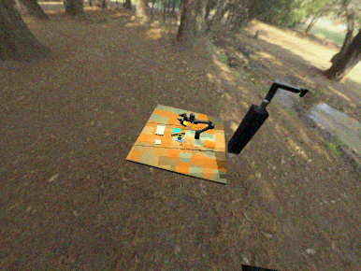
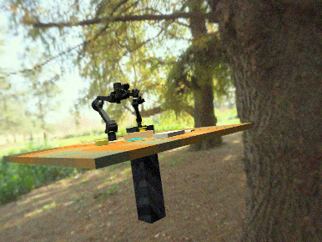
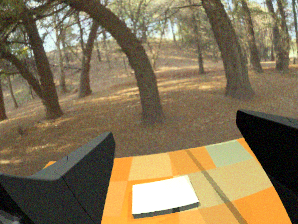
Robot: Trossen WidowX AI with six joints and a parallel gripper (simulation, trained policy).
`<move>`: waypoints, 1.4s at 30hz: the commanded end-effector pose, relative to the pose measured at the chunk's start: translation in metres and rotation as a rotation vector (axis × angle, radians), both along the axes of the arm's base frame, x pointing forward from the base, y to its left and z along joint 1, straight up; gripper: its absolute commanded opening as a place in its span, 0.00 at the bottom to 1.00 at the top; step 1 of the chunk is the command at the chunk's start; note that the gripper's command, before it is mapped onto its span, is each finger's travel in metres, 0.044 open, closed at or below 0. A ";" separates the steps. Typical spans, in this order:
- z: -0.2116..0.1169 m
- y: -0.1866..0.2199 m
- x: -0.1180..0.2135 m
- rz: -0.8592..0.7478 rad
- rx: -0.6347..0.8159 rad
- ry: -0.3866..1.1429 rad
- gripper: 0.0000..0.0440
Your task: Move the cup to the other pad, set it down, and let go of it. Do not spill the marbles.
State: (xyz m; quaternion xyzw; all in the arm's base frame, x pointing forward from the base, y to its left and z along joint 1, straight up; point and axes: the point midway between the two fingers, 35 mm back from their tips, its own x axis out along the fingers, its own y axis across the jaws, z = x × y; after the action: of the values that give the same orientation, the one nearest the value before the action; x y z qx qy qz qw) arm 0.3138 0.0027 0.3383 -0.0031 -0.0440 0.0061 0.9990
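1. Cup: its place cannot be made out with certainty, as the small things on the table point(image 1: 206, 170) point(image 2: 50, 158) point(image 3: 250, 175) are too blurred in the top and exterior views.
2. The claw point(image 1: 180, 119) point(image 2: 135, 94) point(image 3: 177, 128) stands wide open, raised above the table. In the wrist view its two dark fingers are far apart, with only the scene beyond showing between them; it has hold of nothing.
3. Beyond the fingers, a white slab point(image 1: 160, 130) point(image 3: 165, 196) lies flat on the table, apart from the claw.
4. The black arm point(image 1: 206, 125) point(image 2: 104, 114) bends up from the table and reaches out to the claw.
5. In the top view, a cyan patch point(image 1: 176, 131) lies between the white slab and the arm's foot. Near it, a small black-and-yellow thing point(image 1: 180, 136) shows over a blue patch point(image 1: 180, 139); whether that is the cup, I cannot tell.
6. A smaller white piece point(image 1: 158, 142) lies near the slab, also on the table.
7. Farther out, beside the table in the top view, rises a thick black post point(image 1: 248, 130) topped by a bent dark arm. Trees and brown ground surround everything. Marbles are too small to make out.
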 end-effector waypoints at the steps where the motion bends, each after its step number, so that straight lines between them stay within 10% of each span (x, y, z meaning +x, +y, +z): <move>1: 0.001 0.000 0.000 0.002 0.001 0.001 0.85; 14: -0.001 0.005 -0.004 0.020 0.044 0.076 0.12; 24: 0.002 0.014 -0.003 0.054 0.135 0.157 0.41; 42: 0.004 0.034 0.001 0.092 0.336 0.341 0.36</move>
State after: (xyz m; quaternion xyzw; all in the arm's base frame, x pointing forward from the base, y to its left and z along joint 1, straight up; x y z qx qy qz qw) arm 0.3141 0.0321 0.3401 0.1449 0.1079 0.0410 0.9827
